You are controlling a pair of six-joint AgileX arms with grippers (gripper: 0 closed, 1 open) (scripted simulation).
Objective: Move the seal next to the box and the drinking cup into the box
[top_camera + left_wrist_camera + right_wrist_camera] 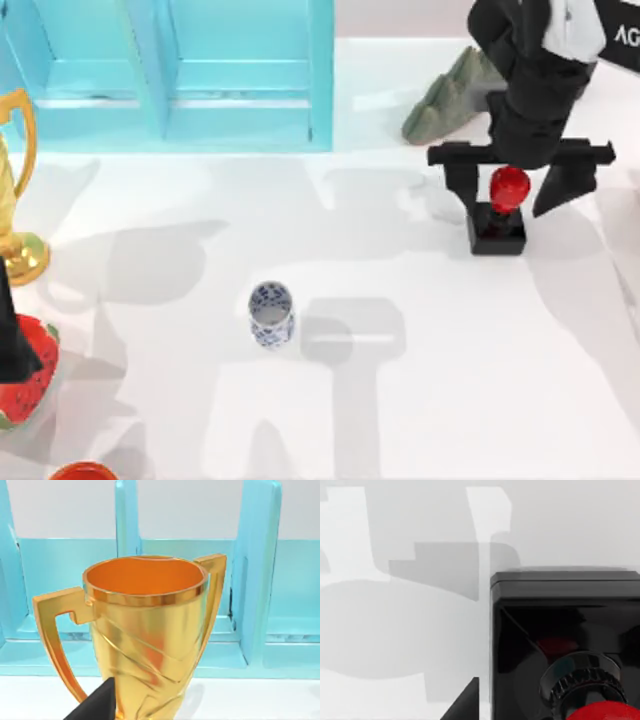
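Note:
The seal (497, 228), a black cube with a glossy red knob (509, 187), stands upright on the table at the right. My right gripper (512, 192) hangs over it, open, one finger on each side of the knob with a gap to both. In the right wrist view the seal's black base (565, 625) and red knob (600, 712) are close up. The drinking cup (271, 313), white with a blue pattern, stands upright near the table's middle. The turquoise box (165, 75) lies at the back left. My left gripper (12, 345) is parked at the left edge, open.
A gold trophy (15, 200) stands at the left edge, right in front of the left wrist camera (145, 630). A red watermelon-like object (25, 390) lies by the left arm. A grey-green rock (450, 100) sits behind the seal. A red object (85, 470) shows at the front edge.

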